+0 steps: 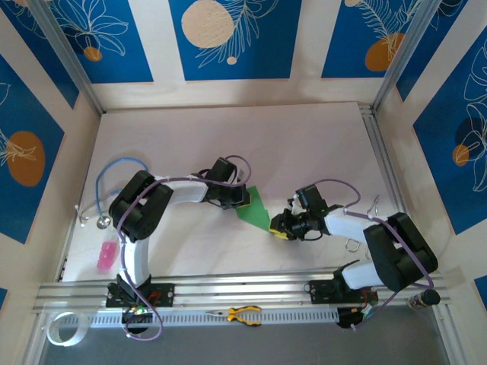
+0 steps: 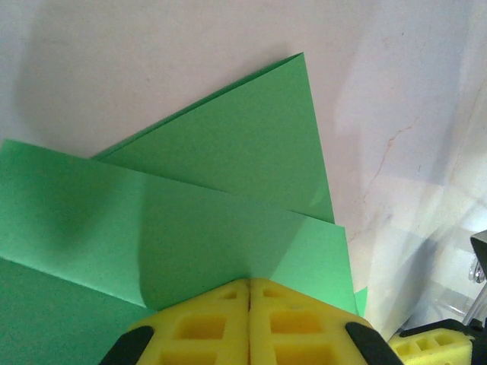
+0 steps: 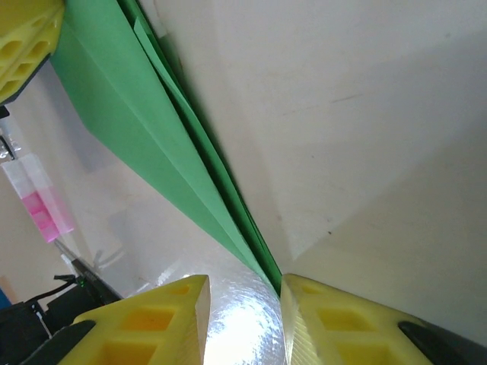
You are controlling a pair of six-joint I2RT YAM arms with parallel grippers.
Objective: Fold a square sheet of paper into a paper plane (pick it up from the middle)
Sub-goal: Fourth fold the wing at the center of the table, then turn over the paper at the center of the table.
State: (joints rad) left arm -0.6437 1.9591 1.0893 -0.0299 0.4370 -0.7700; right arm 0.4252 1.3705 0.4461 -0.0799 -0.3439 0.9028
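On the wide end of the green paper [image 2: 228,175], our left gripper [image 2: 249,287] is clamped tight; right gripper [image 3: 245,293] sits part-open at the tip, so we'd pinch gently before creasing.

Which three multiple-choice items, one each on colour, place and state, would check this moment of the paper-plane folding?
1. What colour is the sheet of paper? A. Pink. B. Blue. C. Green.
2. Where do the pliers lie? A. On the front rail. B. On the paper. C. Against the far wall.
3. How does the left gripper hold its jaws? A. Wide apart. B. Shut on the paper. C. Shut on nothing.
Answers: 1 C, it is green in every view; 2 A, the yellow handles rest on the rail; 3 B, the left wrist view shows them pressed together on the sheet.
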